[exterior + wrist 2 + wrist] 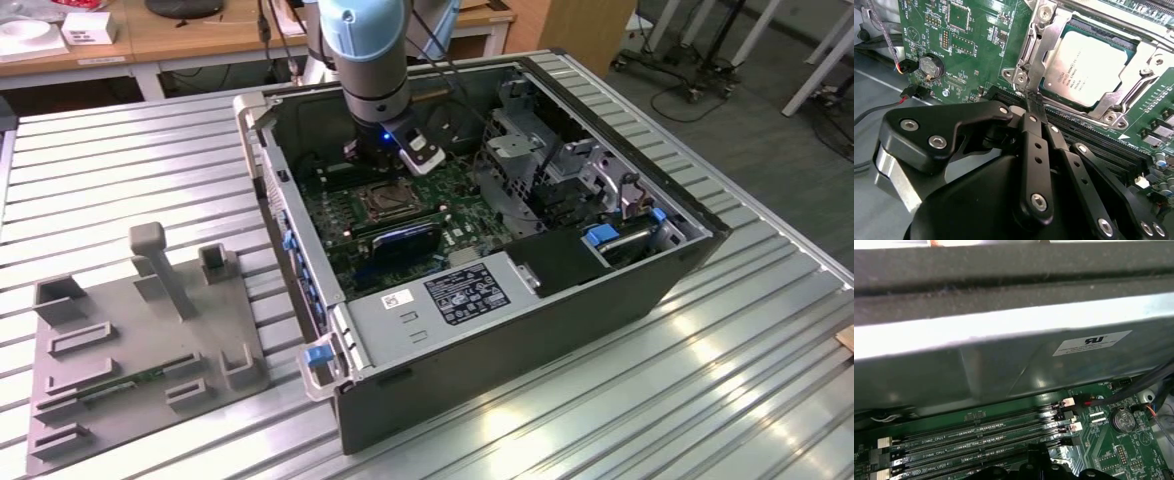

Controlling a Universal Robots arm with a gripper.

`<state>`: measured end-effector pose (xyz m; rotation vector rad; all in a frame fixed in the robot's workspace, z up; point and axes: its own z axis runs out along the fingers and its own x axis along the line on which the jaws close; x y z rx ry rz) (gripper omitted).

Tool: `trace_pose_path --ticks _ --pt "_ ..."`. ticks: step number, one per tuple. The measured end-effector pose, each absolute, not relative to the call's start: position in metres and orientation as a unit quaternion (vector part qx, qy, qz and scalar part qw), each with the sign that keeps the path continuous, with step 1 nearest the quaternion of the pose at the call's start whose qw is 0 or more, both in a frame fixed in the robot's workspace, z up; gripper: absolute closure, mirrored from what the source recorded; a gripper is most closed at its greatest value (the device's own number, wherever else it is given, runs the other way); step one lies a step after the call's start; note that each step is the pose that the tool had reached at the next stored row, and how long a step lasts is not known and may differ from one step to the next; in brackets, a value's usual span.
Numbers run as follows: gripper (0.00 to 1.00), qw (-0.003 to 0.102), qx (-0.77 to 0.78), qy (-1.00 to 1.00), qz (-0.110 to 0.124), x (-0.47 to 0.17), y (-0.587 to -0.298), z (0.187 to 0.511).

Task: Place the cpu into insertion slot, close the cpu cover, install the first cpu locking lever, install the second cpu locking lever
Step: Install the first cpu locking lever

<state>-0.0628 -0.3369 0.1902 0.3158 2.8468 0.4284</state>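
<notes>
With my fingers (1035, 107) pinched shut on a thin locking lever (1040, 60), cpu (1089, 65) seated just beyond them, cpu cover (1134, 80) closed over it.

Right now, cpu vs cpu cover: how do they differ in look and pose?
The cpu is a solid pale square plate with print; the cpu cover is a bare metal frame with an open middle. The cpu lies flat inside the socket; the cover lies on top, framing its edges. The gripper pinches a thin metal lever beside the cover, not the cpu. Both are silvery and square.
</notes>
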Motion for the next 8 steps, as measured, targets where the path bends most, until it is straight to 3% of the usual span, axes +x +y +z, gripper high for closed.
trace_pose_path --ticks 8 --pt "0.89 0.118 0.109 0.976 0.146 -0.0627 -0.3368 0.1981"
